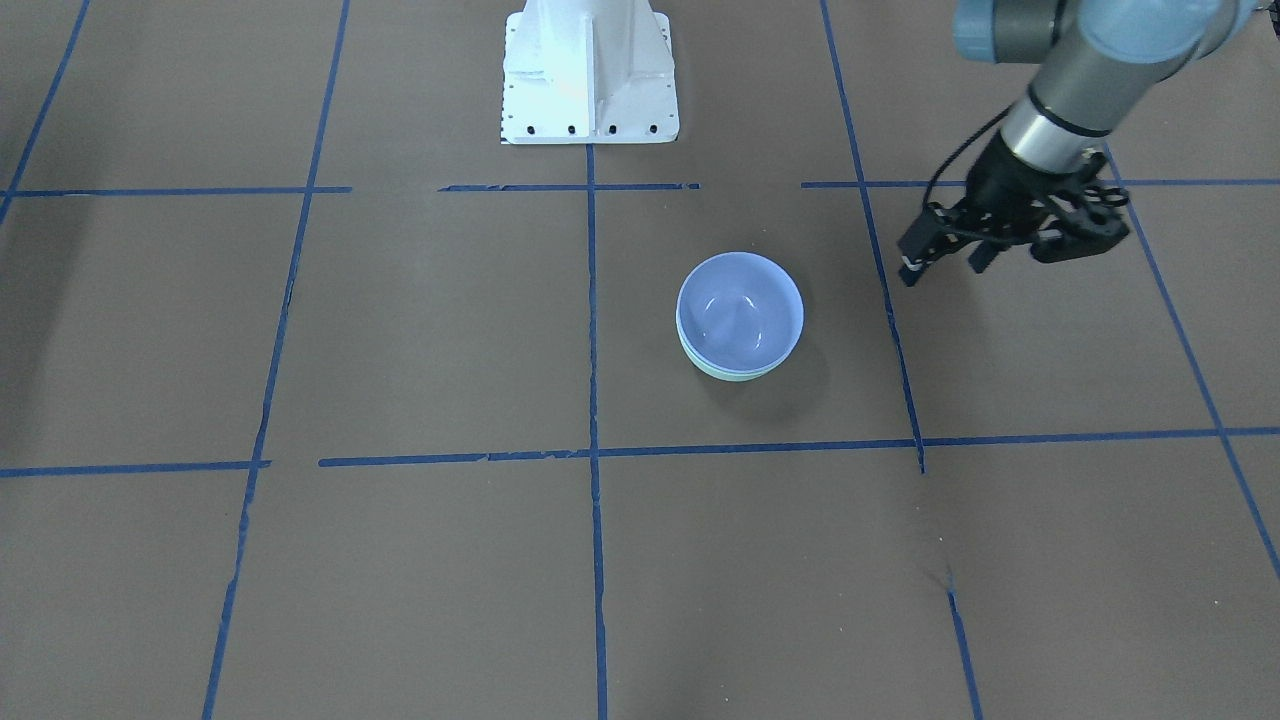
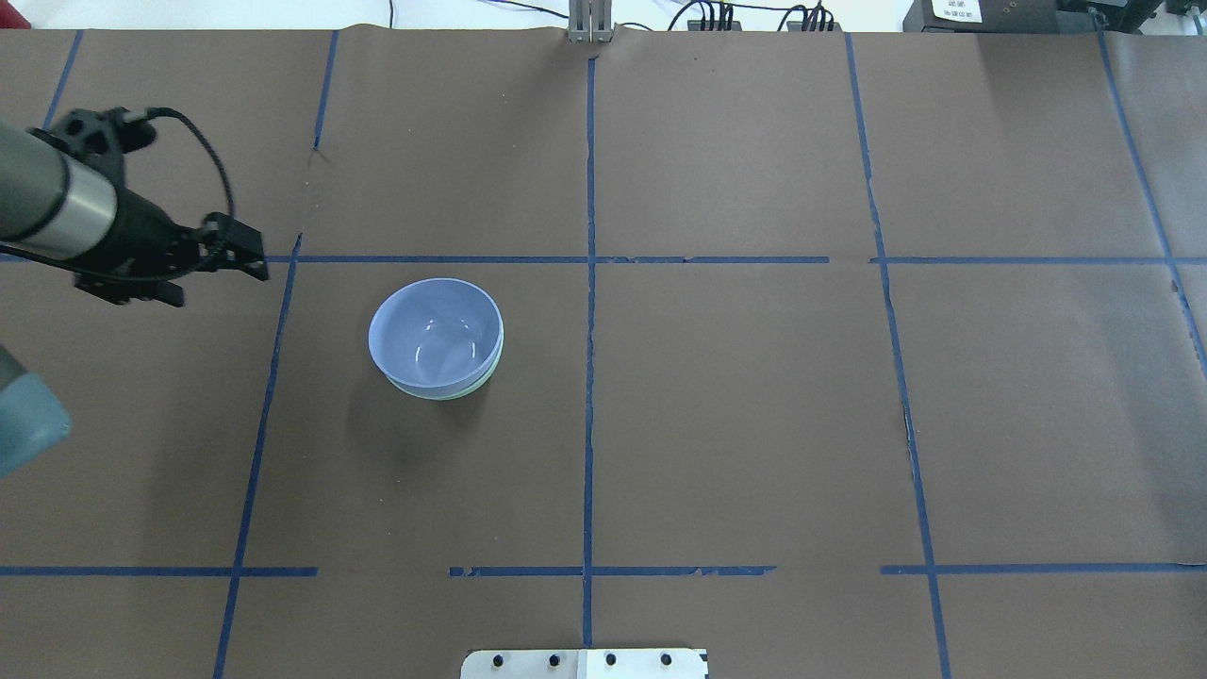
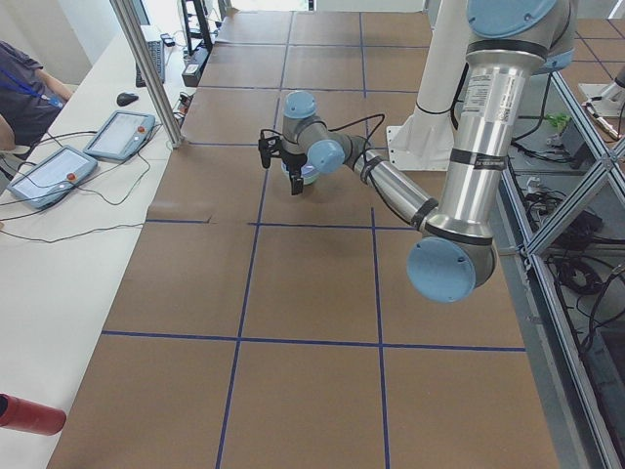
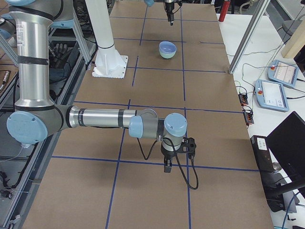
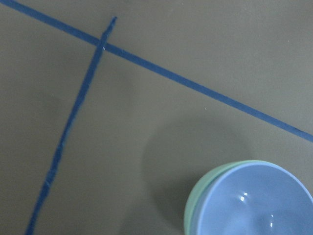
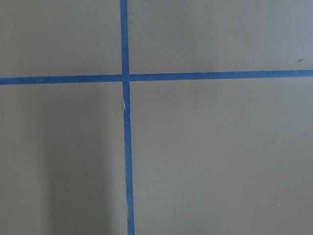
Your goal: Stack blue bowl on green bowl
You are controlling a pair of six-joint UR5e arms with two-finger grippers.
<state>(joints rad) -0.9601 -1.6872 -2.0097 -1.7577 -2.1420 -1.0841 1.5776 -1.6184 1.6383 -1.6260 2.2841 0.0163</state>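
The blue bowl [image 1: 740,310] sits nested inside the green bowl [image 1: 730,374] on the brown table, left of centre in the overhead view, where the blue bowl [image 2: 434,330] hides all of the green bowl [image 2: 443,394] but a thin rim. My left gripper [image 1: 943,272] is open and empty. It hovers apart from the bowls, to their left in the overhead view [image 2: 226,278]. The left wrist view shows the blue bowl [image 5: 259,200] in the green bowl [image 5: 194,203] at the lower right. My right gripper [image 4: 168,167] shows only in the exterior right view, far from the bowls; it is open.
The white robot base [image 1: 590,75] stands at the table's edge behind the bowls. Blue tape lines [image 2: 589,283] divide the brown table into squares. A side bench with tablets [image 3: 59,176] and cables runs along the far edge.
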